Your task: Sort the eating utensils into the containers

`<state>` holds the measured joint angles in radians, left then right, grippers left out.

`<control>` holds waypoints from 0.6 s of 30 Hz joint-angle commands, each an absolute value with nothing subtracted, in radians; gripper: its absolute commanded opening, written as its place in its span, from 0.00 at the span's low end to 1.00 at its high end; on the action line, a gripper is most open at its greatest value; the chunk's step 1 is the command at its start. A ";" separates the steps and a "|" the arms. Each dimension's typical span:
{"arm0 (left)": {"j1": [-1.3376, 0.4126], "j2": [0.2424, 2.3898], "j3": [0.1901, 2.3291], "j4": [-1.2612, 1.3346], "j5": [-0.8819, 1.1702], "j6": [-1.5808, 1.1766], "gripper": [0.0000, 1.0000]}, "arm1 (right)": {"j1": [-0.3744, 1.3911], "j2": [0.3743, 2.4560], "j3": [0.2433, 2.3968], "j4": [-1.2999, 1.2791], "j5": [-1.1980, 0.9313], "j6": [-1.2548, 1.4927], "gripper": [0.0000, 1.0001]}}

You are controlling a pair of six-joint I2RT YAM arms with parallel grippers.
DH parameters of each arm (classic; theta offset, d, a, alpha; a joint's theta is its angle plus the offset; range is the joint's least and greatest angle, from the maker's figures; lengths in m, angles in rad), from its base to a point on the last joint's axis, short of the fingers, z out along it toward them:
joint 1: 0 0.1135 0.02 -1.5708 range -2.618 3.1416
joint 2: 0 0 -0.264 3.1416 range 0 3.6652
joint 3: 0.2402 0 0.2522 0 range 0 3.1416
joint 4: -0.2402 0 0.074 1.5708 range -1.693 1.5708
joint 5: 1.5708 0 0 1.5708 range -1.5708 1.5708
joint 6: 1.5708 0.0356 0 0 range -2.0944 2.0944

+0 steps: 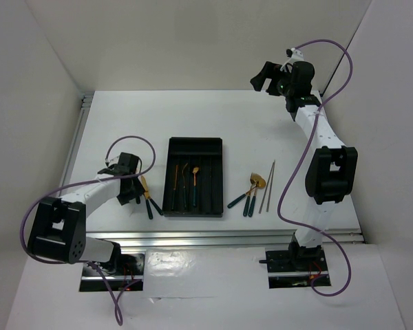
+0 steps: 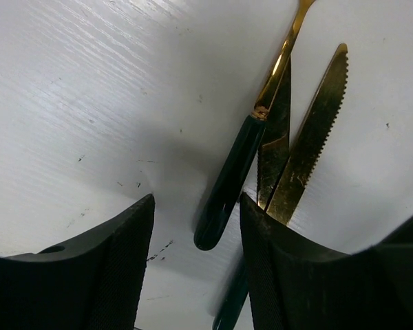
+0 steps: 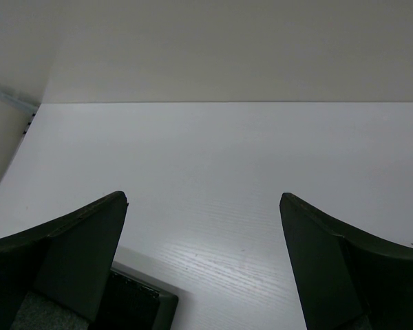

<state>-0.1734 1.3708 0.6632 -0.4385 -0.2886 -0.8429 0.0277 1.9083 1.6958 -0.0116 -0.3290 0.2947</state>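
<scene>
1. Nearest you, at 9 o'clock of the tray point(image 1: 193, 146), a few loose utensils point(image 1: 149, 199) lie on the white table point(image 1: 117, 124). Your left wrist view shows a teal-handled piece point(image 2: 227, 185) whose gold stem runs off toward 1 o'clock. Two serrated gold knives point(image 2: 316, 130) overlap just beside it at 3 o'clock.
2. At 3 o'clock of the tray, apart from it, three more teal-handled pieces form a fan point(image 1: 250, 194) with their gold heads bunched together at the far end. Two chopsticks point(image 1: 267, 187) lie lengthwise just beside the fan, at its 3 o'clock.
3. The black tray has long lengthwise compartments. Three sorted utensils point(image 1: 185, 182) lie side by side in its 9 o'clock half, with their handles toward 6 o'clock. They are too small for you to tell fork from spoon.
4. Your left gripper point(image 1: 132, 192) sits low over the loose utensils, its jaws moderately apart and holding nothing. The end of the teal handle lies in the gap, closer to the finger point(image 2: 282, 275) at 3 o'clock, and you cannot tell if they touch. That finger hides part of the knives.
5. Farthest off, at 1 o'clock of the tray, your right gripper point(image 1: 265, 77) hangs high above the table. Its fingers point(image 3: 76, 261) are spread wide and grasp nothing. Between them you see white table and the back wall point(image 3: 227, 48).
</scene>
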 commanded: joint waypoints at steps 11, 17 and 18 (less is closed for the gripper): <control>-0.160 1.482 0.712 -0.449 -0.298 -0.857 0.49 | 0.021 1.908 1.747 0.015 -0.310 0.295 1.00; -0.160 1.511 0.721 -0.449 -0.279 -0.848 0.38 | 0.021 1.908 1.747 0.015 -0.291 0.295 1.00; -0.160 1.522 0.721 -0.449 -0.279 -0.848 0.34 | 0.021 1.908 1.747 0.015 -0.291 0.295 1.00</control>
<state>-0.1658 1.4654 0.7395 -0.4362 -0.2943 -0.8436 0.0277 1.9083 1.7035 -0.0128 -0.3038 0.2947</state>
